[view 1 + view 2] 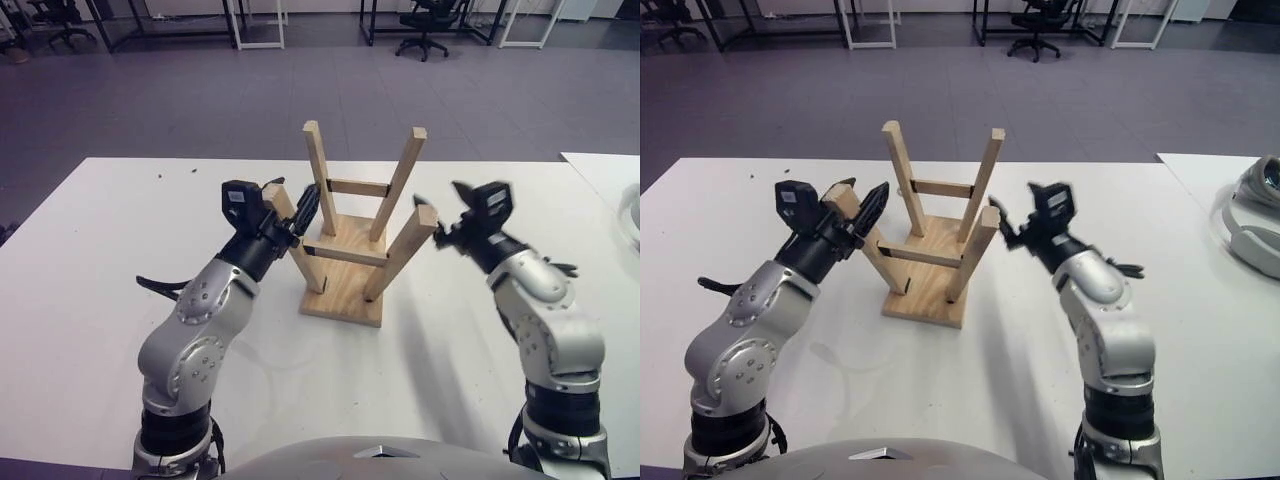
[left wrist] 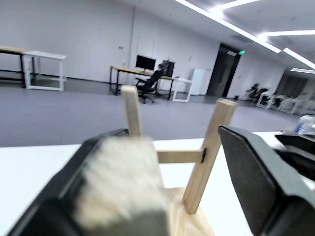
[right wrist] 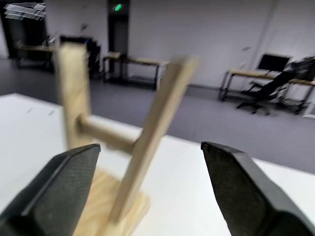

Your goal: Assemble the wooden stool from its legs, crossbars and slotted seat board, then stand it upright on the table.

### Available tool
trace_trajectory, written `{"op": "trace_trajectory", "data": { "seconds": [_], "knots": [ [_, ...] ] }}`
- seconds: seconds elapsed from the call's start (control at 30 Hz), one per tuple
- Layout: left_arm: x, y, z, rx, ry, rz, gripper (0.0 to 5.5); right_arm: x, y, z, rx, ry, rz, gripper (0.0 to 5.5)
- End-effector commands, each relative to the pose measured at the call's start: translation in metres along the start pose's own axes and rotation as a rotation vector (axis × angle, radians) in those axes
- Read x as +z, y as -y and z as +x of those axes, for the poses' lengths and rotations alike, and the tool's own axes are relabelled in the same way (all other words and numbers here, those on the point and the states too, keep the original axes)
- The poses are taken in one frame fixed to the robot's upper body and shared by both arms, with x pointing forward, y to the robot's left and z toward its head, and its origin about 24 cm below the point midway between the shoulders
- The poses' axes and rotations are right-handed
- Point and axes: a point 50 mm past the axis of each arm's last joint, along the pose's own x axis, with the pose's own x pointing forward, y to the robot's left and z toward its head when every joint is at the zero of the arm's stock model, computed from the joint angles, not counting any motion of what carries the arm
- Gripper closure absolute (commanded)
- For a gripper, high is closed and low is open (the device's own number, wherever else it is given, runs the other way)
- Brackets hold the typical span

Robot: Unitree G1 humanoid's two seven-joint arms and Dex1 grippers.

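Looking nearly done: built stool [image 1: 345, 270] sits legs-up, needs flipping. Left end effector [image 1: 293, 200] open around a leg [image 1: 308, 268], right end effector [image 1: 442, 200] open, empty.

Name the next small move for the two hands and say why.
Probably close the left hand on the near-left leg it straddles. Both hands are open, the right hand sits by the near-right leg, and the stool rests upside down on its seat board, so flipping needs a grip.
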Motion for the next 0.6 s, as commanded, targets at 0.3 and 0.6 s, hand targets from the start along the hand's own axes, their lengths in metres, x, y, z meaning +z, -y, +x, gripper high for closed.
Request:
{"op": "trace_trajectory", "data": {
  "seconds": [0.3, 0.6],
  "knots": [
    [0.116, -0.032, 0.033, -0.373, 0.132, 0.083, 2.13, 0.101, -0.015, 0.000, 0.290, 0.337, 0.218, 1.66],
    [-0.063, -0.028, 0.027, -0.419, -0.205, -0.144, 2.13, -0.012, -0.051, -0.007, 0.326, -0.201, 0.136, 1.66]
  ]
}}
